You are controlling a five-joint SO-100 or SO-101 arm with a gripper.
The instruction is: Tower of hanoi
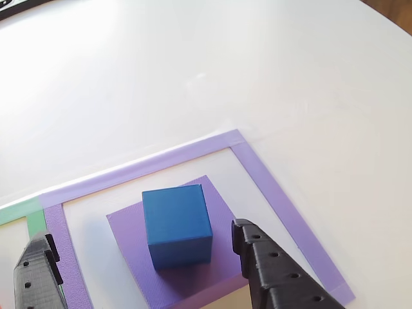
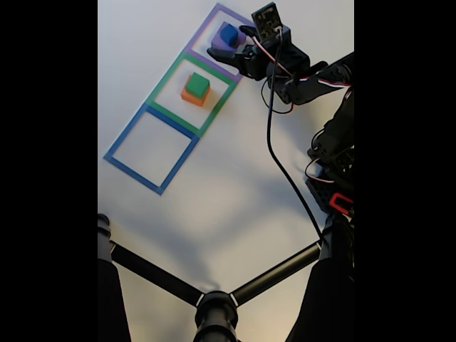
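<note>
Blue cube [image 1: 177, 224] — sits on a flat purple slab [image 1: 222, 267], roughly centred on it, one flat face turned toward the lower edge of the other view. The slab lies inside a square outlined in purple tape [image 1: 270, 193] on the white table [image 1: 193, 77].

Gripper [image 1: 145, 261] — black, two-fingered, released: one finger [image 1: 277, 273] stands to the right of the cube in the other view, the second finger [image 1: 38, 273] well to the left over the tape border. Neither touches the cube; the cube lies between them, nearer the right-hand finger. In the fixed view the gripper [image 2: 229, 44] hangs over the purple square, a circuit board visible on the arm [image 2: 299, 75] behind it.

Purple-taped square [image 2: 214, 32] — the topmost of three adjoining squares in the fixed view; the blue cube [image 2: 228, 33] and its slab [image 2: 221, 43] show within it.

Green-taped square [image 2: 171, 75] — middle of the row; holds a green cube [image 2: 197, 84] stacked on an orange slab [image 2: 192, 96]. A strip of the green tape [image 1: 19, 211] shows at the left edge of the other view, touching the purple border.

Blue-taped square [image 2: 151, 149] — lowest of the row in the fixed view.

Black cable [image 2: 281, 164] — runs from the arm down across the table.

Black stand struts [image 2: 214, 299] — cross the lower part of the fixed view.
</note>
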